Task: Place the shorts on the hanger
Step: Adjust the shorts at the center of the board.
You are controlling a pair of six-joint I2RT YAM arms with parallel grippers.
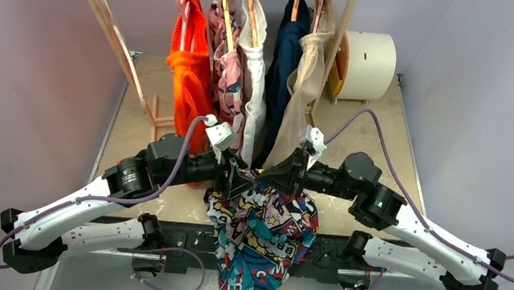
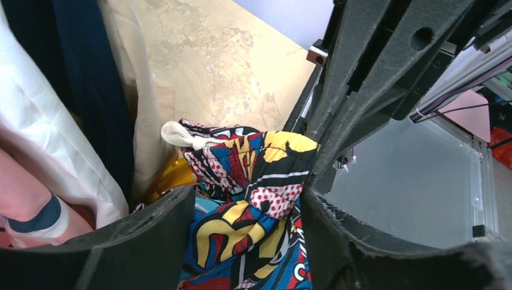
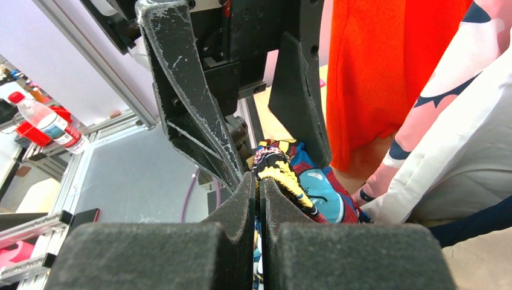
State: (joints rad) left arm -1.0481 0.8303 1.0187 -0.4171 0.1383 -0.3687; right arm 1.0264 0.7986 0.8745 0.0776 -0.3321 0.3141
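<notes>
The comic-print shorts (image 1: 260,242) hang in a bunch between my two grippers, above the table's near edge. My right gripper (image 1: 260,179) is shut on a fold of the shorts (image 3: 314,193), with its pads (image 3: 241,199) pressed together in the right wrist view. My left gripper (image 1: 239,181) faces it. Its jaws stand wide apart with the shorts' cloth (image 2: 241,229) bunched between them (image 2: 247,196). A pale cream rounded end (image 2: 180,135) pokes out at the top of the bunch. I cannot tell whether it is the hanger, which is otherwise hidden.
A wooden clothes rack (image 1: 111,29) stands just behind the grippers. It carries an orange garment (image 1: 190,77), a pink patterned one (image 1: 226,73), and white (image 1: 253,82), navy (image 1: 287,64) and beige (image 1: 303,93) ones. A white cylinder (image 1: 368,65) stands at the back right.
</notes>
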